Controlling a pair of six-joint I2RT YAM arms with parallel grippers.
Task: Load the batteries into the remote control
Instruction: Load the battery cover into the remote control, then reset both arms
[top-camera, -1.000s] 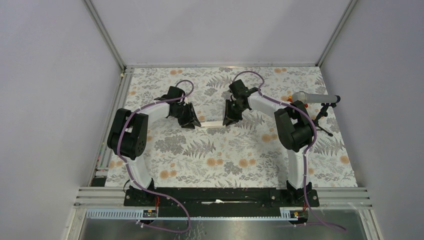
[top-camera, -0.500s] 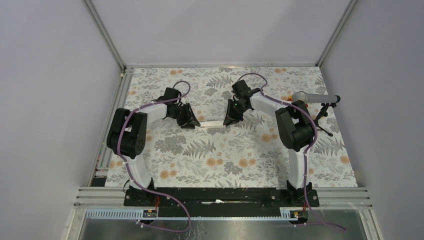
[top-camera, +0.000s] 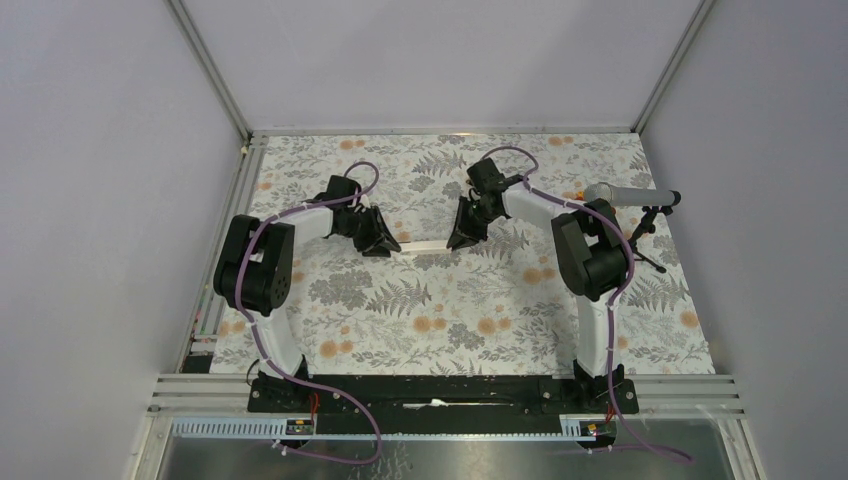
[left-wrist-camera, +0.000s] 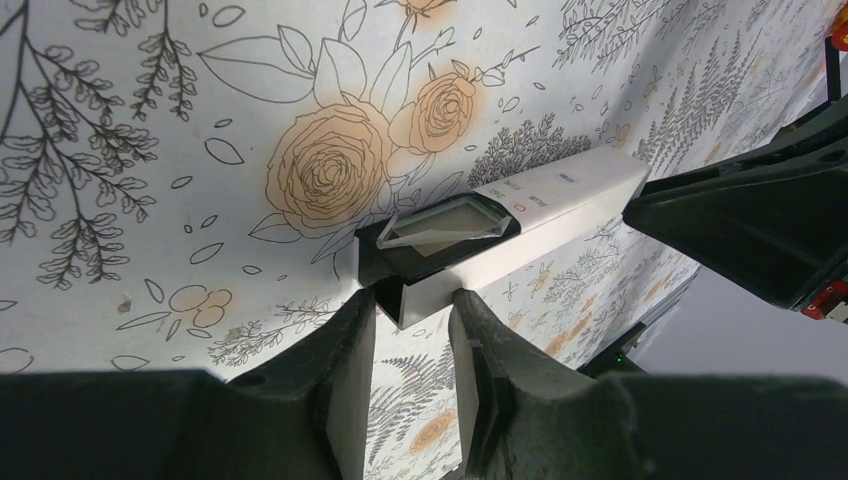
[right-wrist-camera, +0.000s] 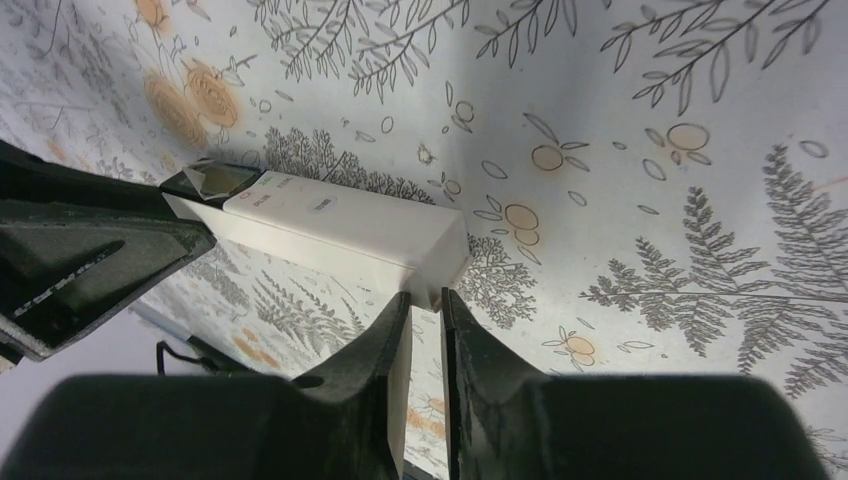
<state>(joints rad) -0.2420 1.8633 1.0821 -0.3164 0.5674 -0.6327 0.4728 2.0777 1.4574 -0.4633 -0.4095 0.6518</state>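
The remote control (top-camera: 422, 247), a slim white bar with a dark grey end, spans the gap between my two grippers at mid-table. My left gripper (top-camera: 388, 243) is shut on its dark end; in the left wrist view the fingertips (left-wrist-camera: 360, 315) pinch that end of the remote control (left-wrist-camera: 540, 205), where a clear film flap sticks up. My right gripper (top-camera: 455, 240) is shut on the white end, and the right wrist view shows the remote control (right-wrist-camera: 340, 225) running from between its narrow jaws toward the other gripper. No batteries show in any view.
A grey microphone (top-camera: 620, 195) on a black stand (top-camera: 648, 240) sits at the right edge of the floral mat, close behind my right arm, with a small orange piece (top-camera: 570, 197) beside it. Metal rails border the mat (top-camera: 450, 320) on the left and near sides.
Both grippers have drawn slightly tighter on the remote's ends. The right wrist and the remote have shifted a little toward the far side.
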